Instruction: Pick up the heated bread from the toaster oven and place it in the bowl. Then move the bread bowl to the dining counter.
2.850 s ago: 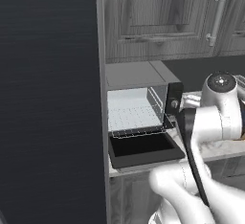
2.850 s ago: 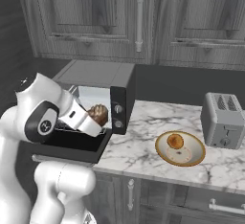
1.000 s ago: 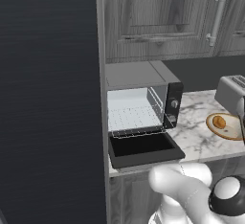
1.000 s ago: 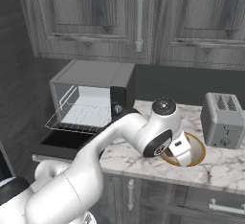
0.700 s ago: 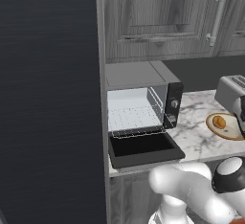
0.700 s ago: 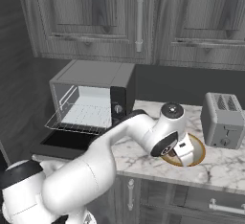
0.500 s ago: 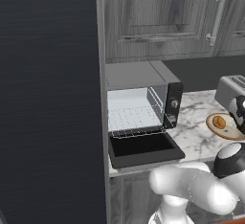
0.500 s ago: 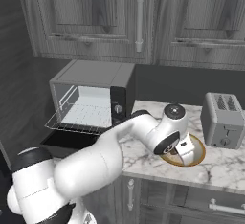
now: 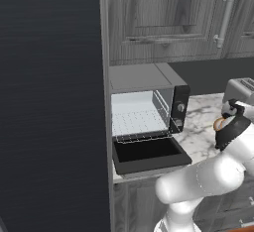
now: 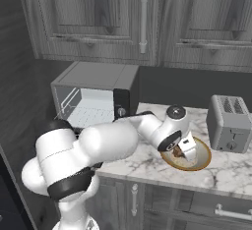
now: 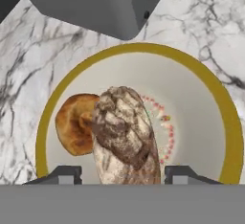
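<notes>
Since a second earlier the gripper (image 11: 122,177) had lowered over the bowl (image 11: 210,86), jaws parted either side of the bread (image 11: 125,139). Orange piece (image 11: 74,122) touched it; toaster (image 10: 230,123) stood near; oven (image 10: 96,96) open.

Grey wood upper cabinets (image 10: 93,15) with long bar handles (image 10: 143,20) hung above white-grey marble countertop (image 10: 231,170); dark backsplash (image 10: 182,89) behind; silver slot toaster (image 10: 229,123) at right; tall dark panel (image 9: 49,102) at left.
</notes>
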You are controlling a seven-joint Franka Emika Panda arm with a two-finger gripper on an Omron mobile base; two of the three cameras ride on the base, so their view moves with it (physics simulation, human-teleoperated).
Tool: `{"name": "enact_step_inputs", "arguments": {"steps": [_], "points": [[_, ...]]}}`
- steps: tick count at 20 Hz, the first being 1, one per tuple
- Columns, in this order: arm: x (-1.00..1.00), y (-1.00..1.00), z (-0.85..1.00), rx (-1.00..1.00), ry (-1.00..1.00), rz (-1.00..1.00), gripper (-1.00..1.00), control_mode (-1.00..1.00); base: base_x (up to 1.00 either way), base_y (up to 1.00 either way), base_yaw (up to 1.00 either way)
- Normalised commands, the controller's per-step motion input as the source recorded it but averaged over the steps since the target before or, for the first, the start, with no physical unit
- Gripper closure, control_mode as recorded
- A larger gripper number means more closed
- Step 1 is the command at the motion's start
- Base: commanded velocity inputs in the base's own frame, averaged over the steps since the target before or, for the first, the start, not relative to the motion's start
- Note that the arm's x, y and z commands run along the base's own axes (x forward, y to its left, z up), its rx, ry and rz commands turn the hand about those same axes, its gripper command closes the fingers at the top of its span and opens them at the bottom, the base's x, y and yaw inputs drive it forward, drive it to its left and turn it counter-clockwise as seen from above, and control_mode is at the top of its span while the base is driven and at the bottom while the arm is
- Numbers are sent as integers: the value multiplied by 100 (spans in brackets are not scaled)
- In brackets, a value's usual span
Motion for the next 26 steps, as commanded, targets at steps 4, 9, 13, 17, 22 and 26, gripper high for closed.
{"name": "enact_step_inputs", "arguments": {"steps": [4,9,13,17,22,26], "points": [[29,-4,-10,0,0,0,-100,-100,0,0,0],[-3,0,0,0,0,-2,-100,-100,0,0,0],[-83,-12,6,7,0,-15,-100,-100,0,0,0],[-68,-25,-5,10,0,-15,-100,-100,0,0,0],[-11,-9,-25,10,0,-5,-100,-100,0,0,0],[2,0,-32,9,0,-3,-100,-100,0,0,0]]}}
